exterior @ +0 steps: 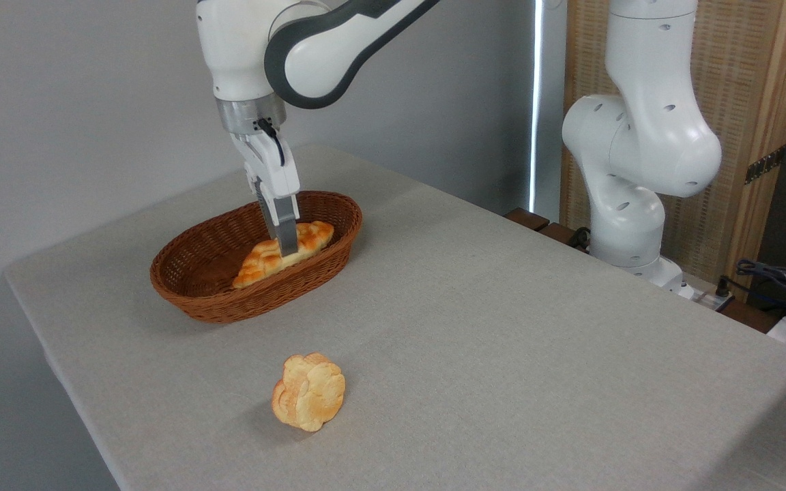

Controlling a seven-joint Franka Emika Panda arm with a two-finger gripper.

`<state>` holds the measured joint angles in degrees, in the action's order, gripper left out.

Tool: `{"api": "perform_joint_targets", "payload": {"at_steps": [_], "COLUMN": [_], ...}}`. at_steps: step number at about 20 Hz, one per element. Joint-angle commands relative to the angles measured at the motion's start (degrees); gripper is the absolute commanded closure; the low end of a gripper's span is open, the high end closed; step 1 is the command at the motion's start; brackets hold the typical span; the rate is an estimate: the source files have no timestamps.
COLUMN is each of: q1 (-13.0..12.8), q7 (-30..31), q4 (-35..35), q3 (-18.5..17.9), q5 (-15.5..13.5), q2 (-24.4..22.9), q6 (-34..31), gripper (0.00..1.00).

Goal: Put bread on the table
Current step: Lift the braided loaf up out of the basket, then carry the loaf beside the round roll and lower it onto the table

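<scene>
My jaws reach down into basket (192,276), fingers (286,235) at middle of bread (284,253) — whether clamped or apart, cannot tell. Bread lies inside basket — bun (308,401) outside it, on surface (502,327).

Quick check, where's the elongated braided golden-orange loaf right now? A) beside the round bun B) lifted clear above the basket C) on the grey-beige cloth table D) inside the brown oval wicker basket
D: the braided golden-orange loaf lies inside the brown oval wicker basket, with the gripper down at its middle.
</scene>
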<state>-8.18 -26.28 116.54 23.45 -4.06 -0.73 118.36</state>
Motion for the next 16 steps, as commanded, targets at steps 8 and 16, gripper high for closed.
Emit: {"api": "perform_joint_targets", "payload": {"at_steps": [8,16], "q1": [0.1,1.0], "q7": [0.1,-15.6], "q4": [-8.6,-12.5], "q3": [-6.3,-11.8], "q5": [-6.2,5.6], "q2": [-0.5,-1.8], "q6": [-3.8,-21.2], "gripper": [0.64,0.63]}}
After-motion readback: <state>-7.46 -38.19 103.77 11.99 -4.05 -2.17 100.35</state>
